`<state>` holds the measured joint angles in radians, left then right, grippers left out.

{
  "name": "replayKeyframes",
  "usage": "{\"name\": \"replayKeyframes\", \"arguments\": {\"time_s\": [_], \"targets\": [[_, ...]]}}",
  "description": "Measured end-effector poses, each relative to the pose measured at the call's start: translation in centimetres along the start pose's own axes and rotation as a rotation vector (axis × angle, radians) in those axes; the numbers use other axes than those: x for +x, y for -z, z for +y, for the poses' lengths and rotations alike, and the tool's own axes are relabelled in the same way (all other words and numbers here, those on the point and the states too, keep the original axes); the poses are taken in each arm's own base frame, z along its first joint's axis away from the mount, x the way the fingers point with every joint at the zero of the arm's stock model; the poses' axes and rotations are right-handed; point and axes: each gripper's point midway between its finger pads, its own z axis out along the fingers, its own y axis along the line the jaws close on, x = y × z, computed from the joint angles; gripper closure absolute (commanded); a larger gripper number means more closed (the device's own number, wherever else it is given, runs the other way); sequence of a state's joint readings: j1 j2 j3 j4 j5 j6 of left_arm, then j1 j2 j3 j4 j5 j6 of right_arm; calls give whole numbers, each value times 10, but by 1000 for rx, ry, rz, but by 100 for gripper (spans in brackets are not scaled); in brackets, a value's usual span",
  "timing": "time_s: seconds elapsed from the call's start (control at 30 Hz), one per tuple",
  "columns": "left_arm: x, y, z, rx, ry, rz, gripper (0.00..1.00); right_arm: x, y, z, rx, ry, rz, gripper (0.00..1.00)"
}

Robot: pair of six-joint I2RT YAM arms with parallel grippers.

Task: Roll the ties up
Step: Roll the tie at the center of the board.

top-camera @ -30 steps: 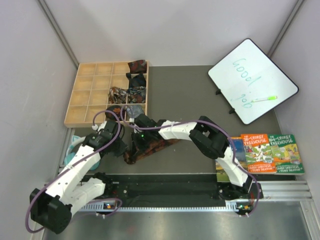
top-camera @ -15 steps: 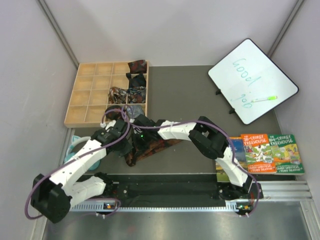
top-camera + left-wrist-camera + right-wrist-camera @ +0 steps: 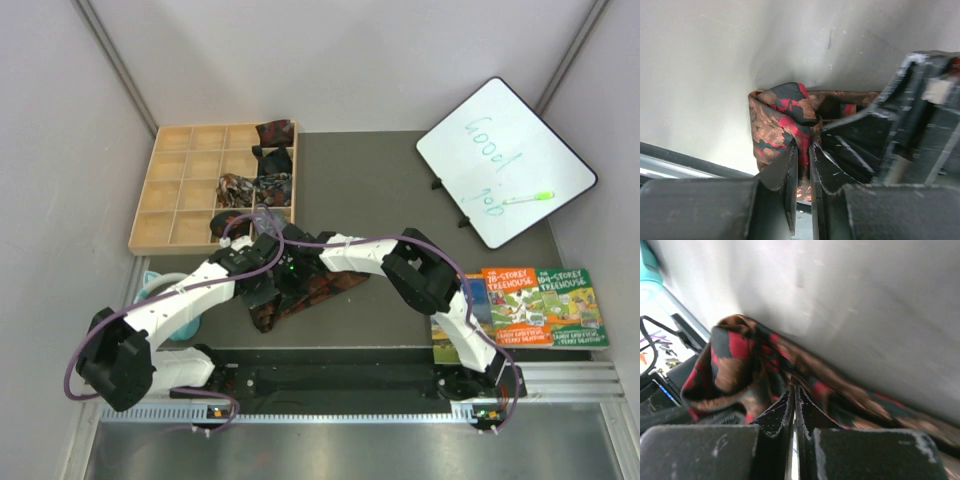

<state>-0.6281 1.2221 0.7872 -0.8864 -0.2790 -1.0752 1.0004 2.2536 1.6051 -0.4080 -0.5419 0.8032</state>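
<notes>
Where you work, table (image 3: 380, 180): dark grey, with both arms reaching in from 6 o'clock and meeting just left of centre.
Whiteboard (image 3: 505, 160): propped at 2 o'clock, well apart from the work; it has no part in the task.
Tray (image 3: 180, 195): a wooden grid at 10 o'clock. Its right-hand columns hold the finished part of your job.
Long tie (image 3: 318, 290): this is what you have left. It lies on the table between centre and 7 o'clock, just off the tray's 5 o'clock corner, along the 2-to-8 o'clock line. By my reading the roll is barely begun. Your wrist views show one end curled over into a single loose turn, with the rest of the strip trailing flat. The fabric is dark brown-black with rust-orange and red print, thin, soft and rumpled.
Rolled ties (image 3: 275, 135): small bundles in dark red, black, multicolour and grey-blue, each sitting in its own tray compartment.
Left gripper (image 3: 802, 150): the fingers are nearly together, pinching a fold of the long tie at the curl.
Right gripper (image 3: 793, 392): the fingers are drawn to a hairline gap with their tips buried in the fabric beside the curl. It looks like a pinch on a thin layer.
</notes>
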Motion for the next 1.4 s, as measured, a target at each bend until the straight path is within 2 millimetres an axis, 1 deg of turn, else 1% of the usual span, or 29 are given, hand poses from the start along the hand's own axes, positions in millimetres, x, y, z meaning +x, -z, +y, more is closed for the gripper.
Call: {"name": "replayKeyframes", "arguments": {"time_s": [0.13,0.23,0.33,0.43,0.53,0.67,0.77,0.8,0.83,0.9,0.93,1.0,1.03,1.13,1.23,1.3,1.4], "targets": [[1,-5,-3,-5,-11,1,100,-2,14,-12,39,-6,7,98],[3,-8,-6,-10,-19,6,100,1,24,-19,71,-11,19,98],[2,-9,-10,-18,-28,7,100,-3,36,-25,98,-15,5,96],[2,-11,-15,-21,-40,7,100,-11,56,-32,117,-29,-35,96],[2,-11,-19,-20,-47,5,100,-16,78,-40,135,-47,-75,95],[0,-13,-27,-18,-53,2,97,-8,101,-51,169,-69,-105,95],[1,-17,-32,-20,-63,5,88,3,110,-59,201,-73,-117,95],[1,-18,-33,-20,-66,6,82,6,112,-62,210,-73,-119,96],[3,-19,-35,-19,-71,7,70,9,114,-66,224,-74,-123,96],[5,-20,-39,-14,-84,7,57,18,116,-77,253,-83,-122,96],[6,-20,-42,-7,-91,6,48,23,116,-83,266,-88,-121,96],[8,-19,-49,7,-104,4,40,33,114,-93,284,-105,-114,96],[9,-18,-55,18,-108,0,32,38,113,-97,286,-110,-113,96],[11,-13,-66,38,-134,-13,25,51,111,-107,287,-124,-111,96],[11,-2,-73,46,-165,-34,23,55,113,-104,272,-112,-130,99],[5,7,-77,42,-176,-57,26,55,113,-93,250,-81,-155,100],[-12,22,-80,26,-193,-123,28,55,111,-68,208,-5,-203,100]]}}
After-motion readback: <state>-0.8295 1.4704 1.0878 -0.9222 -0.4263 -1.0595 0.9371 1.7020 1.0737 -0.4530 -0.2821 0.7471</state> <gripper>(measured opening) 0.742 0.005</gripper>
